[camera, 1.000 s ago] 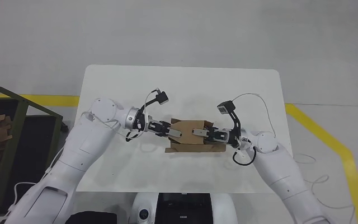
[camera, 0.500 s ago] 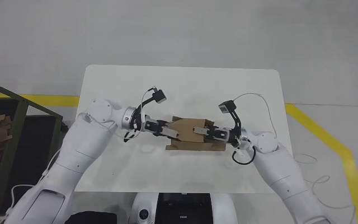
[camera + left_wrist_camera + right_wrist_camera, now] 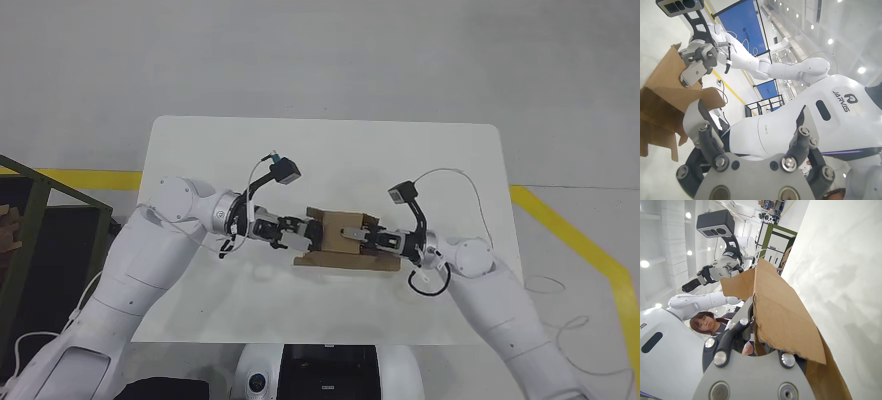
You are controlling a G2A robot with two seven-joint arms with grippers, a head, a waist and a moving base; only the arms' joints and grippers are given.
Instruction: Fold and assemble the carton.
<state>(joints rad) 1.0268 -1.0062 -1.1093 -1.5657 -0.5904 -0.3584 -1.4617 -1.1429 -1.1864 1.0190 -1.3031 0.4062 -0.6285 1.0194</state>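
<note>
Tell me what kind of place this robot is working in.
Probably an industrial hall or robotics test lab. A yellow floor line runs past the white table under the carton, and the left wrist view shows a high ceiling with round lights and blue wall panels.

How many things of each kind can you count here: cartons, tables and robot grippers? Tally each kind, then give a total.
carton: 1
table: 1
grippers: 2, the left gripper and the right gripper
Total: 4
</note>
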